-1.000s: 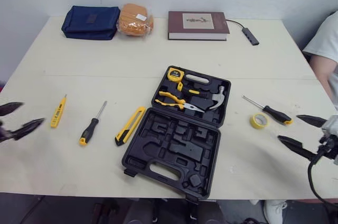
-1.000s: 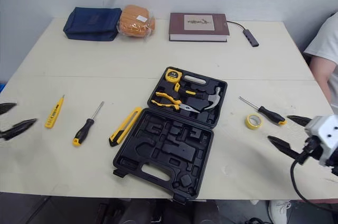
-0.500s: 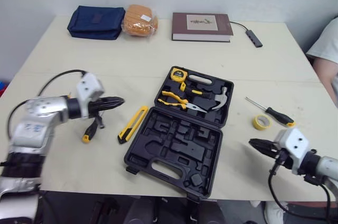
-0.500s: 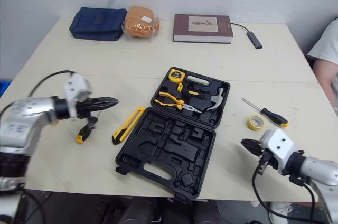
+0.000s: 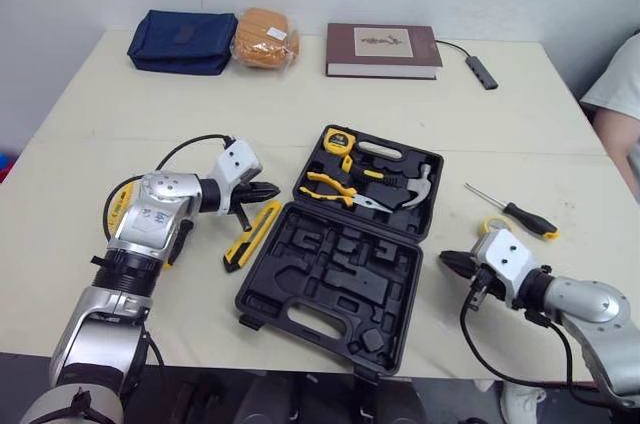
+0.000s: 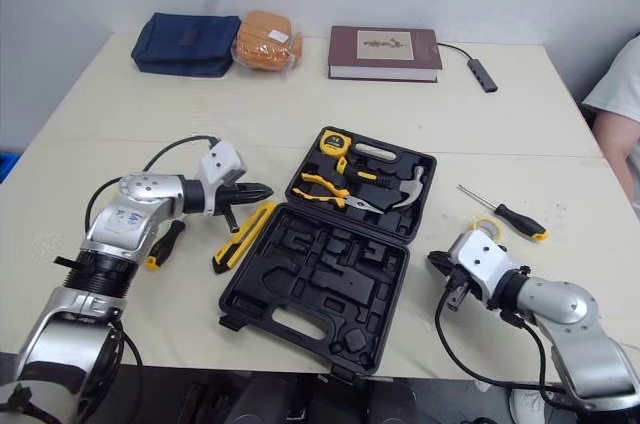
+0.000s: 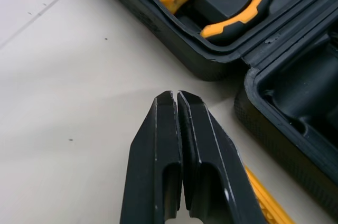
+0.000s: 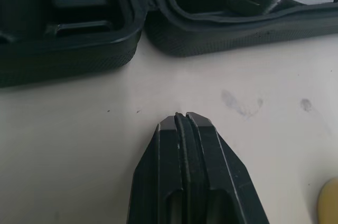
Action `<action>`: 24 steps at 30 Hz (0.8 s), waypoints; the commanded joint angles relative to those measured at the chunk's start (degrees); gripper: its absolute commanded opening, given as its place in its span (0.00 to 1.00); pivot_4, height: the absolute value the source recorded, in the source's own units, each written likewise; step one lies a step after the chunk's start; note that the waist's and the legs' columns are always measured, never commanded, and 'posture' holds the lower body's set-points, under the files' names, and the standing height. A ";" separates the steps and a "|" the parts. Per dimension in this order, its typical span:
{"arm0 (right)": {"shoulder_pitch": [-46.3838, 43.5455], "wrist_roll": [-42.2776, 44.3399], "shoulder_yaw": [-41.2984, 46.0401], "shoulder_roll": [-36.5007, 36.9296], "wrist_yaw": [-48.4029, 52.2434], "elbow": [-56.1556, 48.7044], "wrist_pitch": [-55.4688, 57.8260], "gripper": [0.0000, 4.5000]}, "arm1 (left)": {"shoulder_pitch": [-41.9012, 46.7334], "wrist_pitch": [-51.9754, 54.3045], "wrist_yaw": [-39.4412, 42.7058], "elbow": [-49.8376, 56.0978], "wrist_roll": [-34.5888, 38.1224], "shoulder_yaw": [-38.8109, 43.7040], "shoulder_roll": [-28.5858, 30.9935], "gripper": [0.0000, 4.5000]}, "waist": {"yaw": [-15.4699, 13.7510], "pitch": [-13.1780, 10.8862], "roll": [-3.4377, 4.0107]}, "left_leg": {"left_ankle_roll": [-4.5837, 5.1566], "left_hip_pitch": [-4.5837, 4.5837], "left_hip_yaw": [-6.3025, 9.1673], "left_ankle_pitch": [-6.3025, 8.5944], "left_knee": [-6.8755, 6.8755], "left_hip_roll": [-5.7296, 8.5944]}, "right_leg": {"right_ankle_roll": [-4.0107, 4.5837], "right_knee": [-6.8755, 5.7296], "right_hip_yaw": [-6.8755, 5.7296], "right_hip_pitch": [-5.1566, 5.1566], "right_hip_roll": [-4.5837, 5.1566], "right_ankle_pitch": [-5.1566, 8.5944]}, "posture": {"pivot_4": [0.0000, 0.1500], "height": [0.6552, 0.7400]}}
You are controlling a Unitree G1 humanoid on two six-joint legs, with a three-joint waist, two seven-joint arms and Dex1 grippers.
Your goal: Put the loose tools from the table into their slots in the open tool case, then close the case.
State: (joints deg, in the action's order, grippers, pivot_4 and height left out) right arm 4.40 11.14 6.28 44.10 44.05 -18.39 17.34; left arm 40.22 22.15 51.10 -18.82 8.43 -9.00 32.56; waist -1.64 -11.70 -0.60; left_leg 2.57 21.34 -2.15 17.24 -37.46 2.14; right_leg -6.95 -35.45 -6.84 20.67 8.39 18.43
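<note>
The left hand (image 5: pixel 268 189) has its two black fingers pressed together, with the tips close to the far end of the slim yellow-and-black utility knife (image 5: pixel 250 235). The knife lies flat on the pale worktop (image 5: pixel 150 124), just beside the left edge of the open black plastic tool case (image 5: pixel 340 274). It looks light and stiff, with a smooth plastic body that could slip, so the best hold is probably across its narrow sides near the middle, once the fingers part. The right hand (image 5: pixel 447 260), its fingers also together, sits low by the case's right edge. A small roll of yellow tape (image 5: pixel 490 226) is just behind it, and a black-handled screwdriver (image 5: pixel 522 215) lies a little further out. In the case's far half, the yellow-handled pliers (image 5: pixel 340 189) and the steel hammer (image 5: pixel 415 187) are already in place. The near half's moulded slots are empty.
</note>
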 commanded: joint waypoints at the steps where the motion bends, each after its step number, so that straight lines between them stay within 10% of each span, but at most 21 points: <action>1: -0.53 -0.21 -0.05 -0.27 -0.44 -1.72 0.11 0.00 | 1.39 -0.54 1.35 0.89 -0.20 0.37 0.06 0.01 | 0.04 0.00 0.00 | 0.00 0.02 0.02 0.00 -0.01 0.00 | 0.00 0.00 -0.01 0.00 0.00 0.00 | 1.00 1.00; 24: -7.72 -0.36 -4.19 -0.89 1.58 1.03 -0.05 0.00 | -2.81 -0.06 7.79 9.65 0.98 -2.04 -1.80 0.01 | 0.13 0.00 0.00 | 0.01 0.03 0.01 0.00 -0.04 0.00 | 0.00 0.00 -0.01 0.00 0.01 0.00 | 1.00 1.00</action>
State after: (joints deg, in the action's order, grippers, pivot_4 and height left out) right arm -1.76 10.18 2.39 43.24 44.93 -16.75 18.14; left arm 37.74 22.48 56.33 -14.46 7.51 -9.76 31.53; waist -1.51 -11.70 -0.60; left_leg 2.58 21.37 -2.13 17.25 -37.50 2.14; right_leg -6.95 -35.44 -6.86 20.67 8.40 18.43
